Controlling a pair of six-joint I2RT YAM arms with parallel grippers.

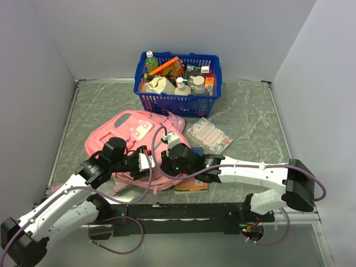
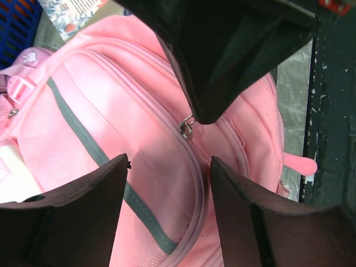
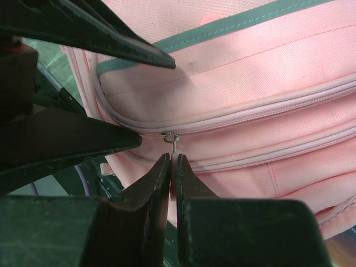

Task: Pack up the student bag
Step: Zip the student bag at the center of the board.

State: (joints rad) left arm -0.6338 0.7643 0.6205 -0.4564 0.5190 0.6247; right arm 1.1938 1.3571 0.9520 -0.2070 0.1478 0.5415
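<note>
Pink fabric of the student bag (image 1: pixel 125 136) lies flat mid-table in the top view, its near part hidden under both wrists. A blue basket (image 1: pixel 178 100) of bottles stands just behind it, a patterned packet (image 1: pixel 208 135) lies near its right edge, and a flat orange item (image 1: pixel 192 186) is partly under the right arm. Bare grey table (image 1: pixel 250 117) opens to the right. Over the bag the left gripper (image 1: pixel 149 162) and right gripper (image 1: pixel 167 165) meet tip to tip.

Left wrist view: jaws spread above a pocket, with the other tool's black tip just above the zip pull (image 2: pixel 186 127).

Right wrist view: jaws pressed together, pinching that pull. The left fingers (image 3: pixel 100 28) crowd the upper left.
</note>
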